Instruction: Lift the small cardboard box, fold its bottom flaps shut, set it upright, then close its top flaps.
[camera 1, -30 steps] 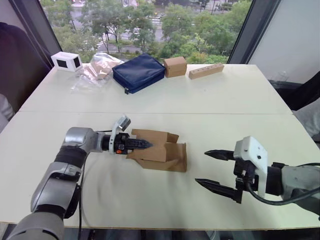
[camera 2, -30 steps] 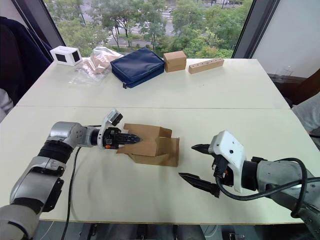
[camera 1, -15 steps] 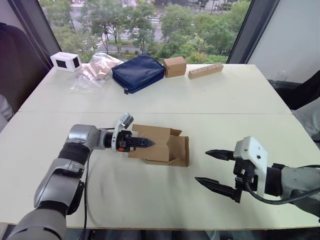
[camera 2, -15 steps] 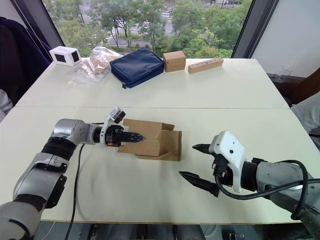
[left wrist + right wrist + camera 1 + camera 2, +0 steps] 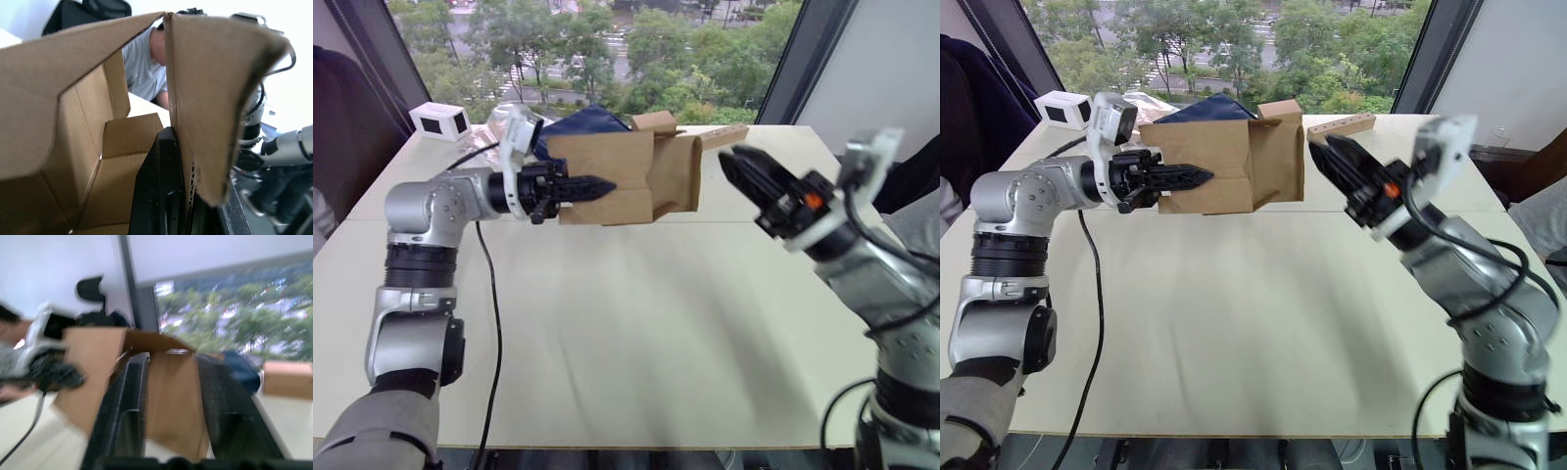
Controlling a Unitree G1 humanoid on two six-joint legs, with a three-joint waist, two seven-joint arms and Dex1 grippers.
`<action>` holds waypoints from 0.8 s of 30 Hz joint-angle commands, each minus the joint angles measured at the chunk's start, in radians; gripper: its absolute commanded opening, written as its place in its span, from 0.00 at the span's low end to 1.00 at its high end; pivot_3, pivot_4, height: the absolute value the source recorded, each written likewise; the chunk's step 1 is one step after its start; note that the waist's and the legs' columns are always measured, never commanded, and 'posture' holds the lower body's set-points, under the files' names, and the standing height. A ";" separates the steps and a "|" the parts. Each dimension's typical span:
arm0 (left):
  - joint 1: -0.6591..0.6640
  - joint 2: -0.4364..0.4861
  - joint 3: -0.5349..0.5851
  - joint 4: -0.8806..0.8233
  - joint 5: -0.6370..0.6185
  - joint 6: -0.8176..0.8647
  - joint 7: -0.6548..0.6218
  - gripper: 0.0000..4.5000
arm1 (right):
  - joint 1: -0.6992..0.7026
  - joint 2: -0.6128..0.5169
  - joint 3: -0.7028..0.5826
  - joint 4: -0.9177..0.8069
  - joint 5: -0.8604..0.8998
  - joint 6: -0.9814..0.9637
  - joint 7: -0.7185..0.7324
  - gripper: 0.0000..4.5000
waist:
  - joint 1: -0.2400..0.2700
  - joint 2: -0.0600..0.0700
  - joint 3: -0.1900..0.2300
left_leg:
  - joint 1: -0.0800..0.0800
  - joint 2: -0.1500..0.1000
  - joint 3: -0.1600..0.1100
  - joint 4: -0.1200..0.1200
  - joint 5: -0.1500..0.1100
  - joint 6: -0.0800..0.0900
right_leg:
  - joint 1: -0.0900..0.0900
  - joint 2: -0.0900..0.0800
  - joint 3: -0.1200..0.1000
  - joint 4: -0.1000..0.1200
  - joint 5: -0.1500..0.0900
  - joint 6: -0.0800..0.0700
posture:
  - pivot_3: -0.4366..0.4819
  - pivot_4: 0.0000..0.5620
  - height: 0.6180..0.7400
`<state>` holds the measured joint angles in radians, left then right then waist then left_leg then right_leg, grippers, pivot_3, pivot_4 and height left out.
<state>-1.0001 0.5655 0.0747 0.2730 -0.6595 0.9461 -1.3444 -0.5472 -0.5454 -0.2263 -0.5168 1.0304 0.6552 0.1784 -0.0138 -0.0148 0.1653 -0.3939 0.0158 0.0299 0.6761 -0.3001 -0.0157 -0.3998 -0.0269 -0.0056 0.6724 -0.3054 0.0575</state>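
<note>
Black fingers of the left gripper (image 5: 1185, 177) pinch one thin wall of the small cardboard box (image 5: 1224, 164), a plain brown unprinted carton, holding it in the air well above the pale table (image 5: 1263, 323); the left wrist view shows a finger (image 5: 164, 196) inside the carton and cardboard clamped against it. The left arm reaches out level from the left, elbow bent, wrist horizontal, so the carton lies on its side with its open end toward the right. The carton's loose brown flaps (image 5: 677, 174) hang at that right end, not yet folded.

The right gripper (image 5: 749, 168) comes in from the right, its two black fingers spread apart and aimed at those flaps, just beside them; whether they touch cannot be told. That forearm slopes up from the near right, wrist tilted toward the carton.

The step in hand looks to be folding the bottom flaps. It likely calls for the left pinch to hold firm while the right fingers press each flap flat in turn, pushing gently so the thin wall neither buckles nor slips.
</note>
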 commanded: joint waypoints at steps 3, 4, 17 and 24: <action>-0.050 0.030 0.016 -0.035 -0.009 -0.063 -0.004 0.00 | -0.166 0.081 0.031 0.116 -0.088 -0.069 -0.004 0.01 | 0.002 0.000 0.000 | -0.002 0.000 0.000 0.001 0.000 0.000 | -0.001 0.000 0.000 0.001 0.000 0.000 | 0.48 0.27 1.00; -0.054 0.033 0.013 -0.033 -0.007 -0.070 -0.005 0.00 | -0.194 0.096 0.036 0.141 -0.093 -0.073 0.006 0.01 | 0.001 0.000 0.000 | -0.003 0.000 0.000 0.002 0.000 0.000 | -0.002 0.000 0.000 0.001 0.000 0.000 | 0.48 0.27 1.00; -0.048 0.039 0.018 -0.035 -0.022 -0.081 0.001 0.00 | -0.178 0.130 0.144 0.144 -0.180 -0.035 0.136 0.01 | 0.000 0.000 0.000 | -0.013 0.000 0.000 0.007 0.000 0.000 | -0.013 -0.001 0.000 0.009 0.000 0.000 | 0.48 0.27 1.00; -0.044 0.031 0.019 -0.043 -0.065 -0.040 -0.014 0.00 | -0.140 0.176 0.155 0.096 -0.170 -0.003 0.130 0.01 | -0.001 0.000 0.000 | -0.013 0.000 0.000 0.007 0.000 0.000 | -0.013 -0.001 0.000 0.009 0.000 0.000 | 0.48 0.27 1.00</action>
<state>-1.0334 0.5884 0.0719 0.2640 -0.6918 0.9000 -1.3485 -0.6786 -0.3755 -0.0618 -0.3748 0.8469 0.6525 0.3093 -0.0143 -0.0147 0.1653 -0.4068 0.0156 0.0298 0.6833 -0.3004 -0.0153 -0.4133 -0.0274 -0.0056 0.6815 -0.3053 0.0576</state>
